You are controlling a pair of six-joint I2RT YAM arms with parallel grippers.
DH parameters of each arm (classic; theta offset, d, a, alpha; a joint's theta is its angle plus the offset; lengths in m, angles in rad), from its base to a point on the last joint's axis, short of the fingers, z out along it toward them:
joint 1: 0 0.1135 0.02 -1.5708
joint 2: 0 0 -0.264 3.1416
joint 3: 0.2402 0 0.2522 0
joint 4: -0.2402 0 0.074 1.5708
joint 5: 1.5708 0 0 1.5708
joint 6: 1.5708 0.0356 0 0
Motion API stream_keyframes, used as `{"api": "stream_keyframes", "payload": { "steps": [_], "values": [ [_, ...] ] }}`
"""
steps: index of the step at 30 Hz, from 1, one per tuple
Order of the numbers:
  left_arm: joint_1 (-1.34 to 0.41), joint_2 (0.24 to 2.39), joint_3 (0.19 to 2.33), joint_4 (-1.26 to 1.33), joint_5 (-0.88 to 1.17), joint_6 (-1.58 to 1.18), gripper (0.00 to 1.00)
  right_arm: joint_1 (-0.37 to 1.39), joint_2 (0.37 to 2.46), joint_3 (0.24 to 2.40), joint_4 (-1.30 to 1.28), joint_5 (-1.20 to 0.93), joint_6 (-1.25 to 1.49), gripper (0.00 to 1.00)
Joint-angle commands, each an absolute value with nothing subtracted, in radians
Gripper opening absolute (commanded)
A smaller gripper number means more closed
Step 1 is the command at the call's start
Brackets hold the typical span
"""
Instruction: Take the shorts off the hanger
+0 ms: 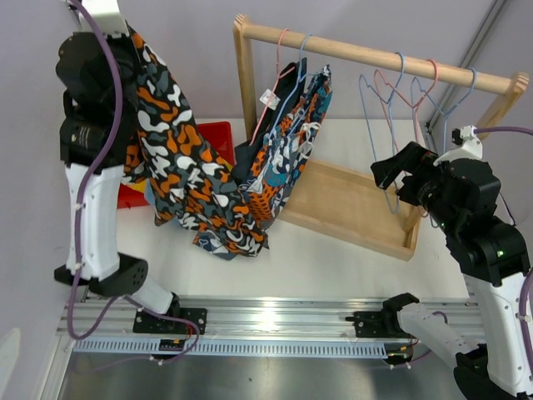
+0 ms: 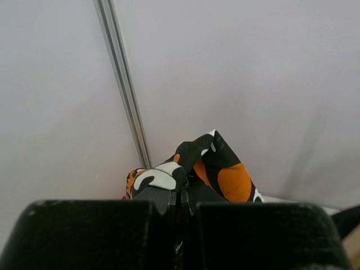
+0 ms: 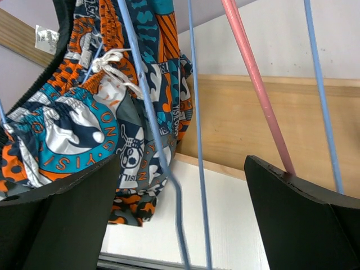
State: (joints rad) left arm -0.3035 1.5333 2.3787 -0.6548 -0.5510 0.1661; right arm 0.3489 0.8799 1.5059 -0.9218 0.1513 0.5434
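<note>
My left gripper (image 1: 125, 37) is raised high at the far left and shut on camouflage-patterned shorts (image 1: 179, 150) in orange, black, white and grey. They hang from it down to the table. The left wrist view shows the jaws (image 2: 183, 197) pinched on that fabric (image 2: 225, 174). On the wooden rack, orange and blue patterned shorts (image 1: 291, 142) and black shorts (image 1: 246, 160) with a white label (image 1: 269, 97) hang on hangers. My right gripper (image 1: 400, 179) is open among the empty hangers (image 1: 391, 125); blue hanger wires (image 3: 197, 169) pass between its fingers. Yellow and plain blue shorts are partly hidden behind the held shorts.
The rack's wooden rod (image 1: 375, 58) runs across the back on a wooden base tray (image 1: 350, 204). A red bin (image 1: 221, 137) stands behind the held shorts. A pink hanger wire (image 3: 256, 84) hangs close to my right finger (image 3: 304, 219).
</note>
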Motion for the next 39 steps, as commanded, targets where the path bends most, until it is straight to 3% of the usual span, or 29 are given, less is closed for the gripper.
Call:
{"api": "stream_keyframes", "payload": {
  "steps": [1, 5, 19, 22, 23, 26, 27, 35, 39],
  "values": [
    [-0.177, 1.618, 2.479, -0.623, -0.41, 0.057, 0.0, 0.348, 0.884, 1.494, -0.894, 0.143, 0.52, 0.99],
    [-0.104, 1.715, 2.522, -0.601, -0.382, 0.026, 0.0, 0.347, 0.905, 1.491, -0.882, 0.127, 0.506, 0.99],
    [0.061, 1.908, 2.465, -0.669, -0.627, -0.064, 0.0, 0.348, 0.95, 1.417, -0.784, 0.08, 0.509, 0.99],
    [0.061, 1.933, 2.424, -0.664, -0.627, -0.078, 0.13, 0.347, 0.939, 1.404, -0.772, 0.058, 0.506, 1.0],
    [0.061, 1.94, 2.405, -0.664, -0.611, -0.083, 0.37, 0.347, 0.934, 1.401, -0.758, 0.045, 0.502, 0.99],
    [0.061, 1.986, 2.384, -0.681, -0.592, -0.109, 0.9, 0.348, 0.91, 1.396, -0.714, -0.056, 0.474, 0.99],
    [0.063, 1.999, 2.382, -0.696, -0.592, -0.121, 0.99, 0.35, 0.902, 1.399, -0.703, -0.086, 0.468, 0.99],
    [0.02, 1.893, 2.286, -0.776, -0.557, -0.175, 0.99, 0.394, 0.911, 1.463, -0.557, -0.431, 0.434, 0.99],
    [-0.111, 1.726, 2.121, -0.736, -0.532, -0.127, 0.99, 0.57, 1.014, 1.604, -0.526, -0.378, 0.388, 0.99]
  ]
}}
